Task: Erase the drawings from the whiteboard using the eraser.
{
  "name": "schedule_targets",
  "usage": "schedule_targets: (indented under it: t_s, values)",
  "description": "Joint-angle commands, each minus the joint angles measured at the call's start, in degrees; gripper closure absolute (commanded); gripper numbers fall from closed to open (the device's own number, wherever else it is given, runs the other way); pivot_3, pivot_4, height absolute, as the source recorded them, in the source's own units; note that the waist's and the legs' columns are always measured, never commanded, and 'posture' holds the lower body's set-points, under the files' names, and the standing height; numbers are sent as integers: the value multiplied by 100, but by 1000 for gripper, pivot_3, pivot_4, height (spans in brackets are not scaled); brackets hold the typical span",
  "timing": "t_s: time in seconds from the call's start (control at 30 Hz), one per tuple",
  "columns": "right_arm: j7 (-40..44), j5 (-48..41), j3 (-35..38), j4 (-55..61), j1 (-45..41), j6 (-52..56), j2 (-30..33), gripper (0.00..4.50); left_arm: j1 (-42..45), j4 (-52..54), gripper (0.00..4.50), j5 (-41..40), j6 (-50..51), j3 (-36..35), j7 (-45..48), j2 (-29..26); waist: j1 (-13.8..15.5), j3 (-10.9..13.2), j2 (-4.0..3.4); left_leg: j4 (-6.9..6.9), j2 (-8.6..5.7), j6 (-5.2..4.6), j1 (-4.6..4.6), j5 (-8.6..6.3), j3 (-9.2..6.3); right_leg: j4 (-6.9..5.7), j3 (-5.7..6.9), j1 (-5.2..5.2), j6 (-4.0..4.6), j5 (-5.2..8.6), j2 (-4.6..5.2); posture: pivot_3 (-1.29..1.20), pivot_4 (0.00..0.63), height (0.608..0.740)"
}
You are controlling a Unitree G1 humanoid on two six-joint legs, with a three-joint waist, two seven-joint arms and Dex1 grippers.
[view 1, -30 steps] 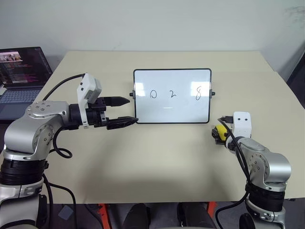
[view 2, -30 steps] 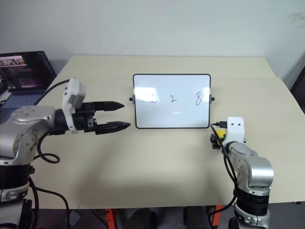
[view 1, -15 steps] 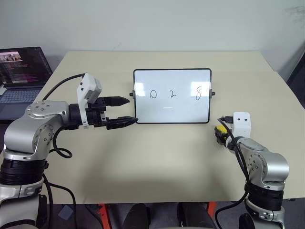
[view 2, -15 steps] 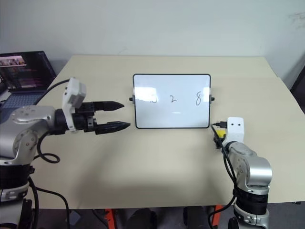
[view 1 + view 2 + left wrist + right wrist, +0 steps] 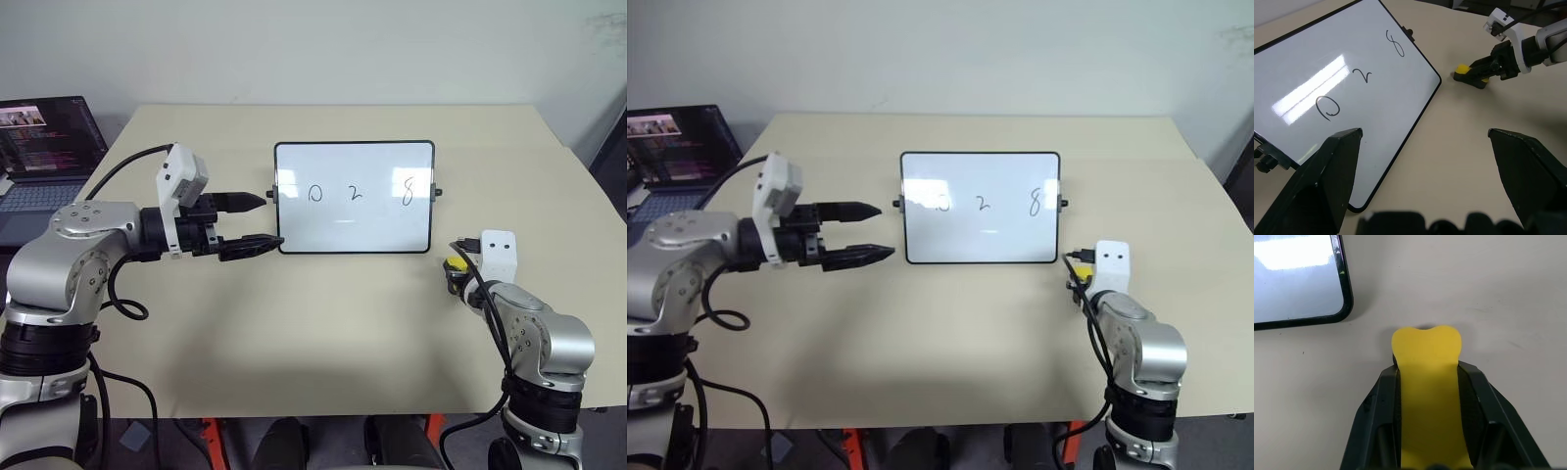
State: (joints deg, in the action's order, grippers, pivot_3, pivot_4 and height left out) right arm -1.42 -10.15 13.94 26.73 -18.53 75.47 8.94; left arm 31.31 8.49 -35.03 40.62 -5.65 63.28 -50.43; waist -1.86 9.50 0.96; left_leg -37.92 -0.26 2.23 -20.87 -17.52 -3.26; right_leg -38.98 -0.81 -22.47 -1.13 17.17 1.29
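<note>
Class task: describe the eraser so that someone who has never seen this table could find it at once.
On the beige table, find the whiteboard. Off its lower right corner, the right gripper pinches the eraser, the only yellow thing here.

The whiteboard [image 5: 354, 197] has a glossy white face that throws back bright glare patches, edged by a thin black frame that looks like smooth plastic; the drawings [image 5: 1359, 73] on it are thin matt black marker strokes; the eraser [image 5: 1429, 396], just beside the whiteboard's lower corner, looks like soft matt yellow foam, pinched in at the sides where the black fingers [image 5: 1380, 421] press it; the table [image 5: 323, 323] under the whiteboard is a matt, smooth beige surface.
</note>
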Motion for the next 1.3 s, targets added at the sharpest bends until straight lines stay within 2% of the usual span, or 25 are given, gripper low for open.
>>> schedule_targets:
  t_s: [0.03,0.37,0.6,1.0,1.3]
  values:
    - [8,43,77,173,-147,-173,81,3296,122,29,0,30,-127,-118,11,-70,0,0,0,0,0,0,0,0,0,0,0,0,0,0,0,0,150,740]
    - [13,34,78,143,-261,-354,129,3296,45,-236,0,466,-628,-282,-808,244,2,0,0,0,0,0,-1,0,1,0,0,-1,0,0,0,0,150,740]
    - [1,40,43,81,-384,-464,136,3296,-219,-9,0,571,-657,-384,-1390,521,1,0,0,0,1,0,-5,0,3,-3,-5,-9,0,-1,1,0,150,740]
    - [6,72,-21,-74,-542,-606,199,3296,-262,197,0,691,-684,-288,-1747,611,0,0,0,0,1,0,-7,0,3,-4,-4,-12,1,-1,1,0,150,740]
    - [368,193,-471,-456,-857,-1559,645,3296,-95,152,0,685,-645,-193,-1666,596,-6,1,0,0,0,0,-7,0,7,-4,-6,-13,1,-1,1,0,150,740]
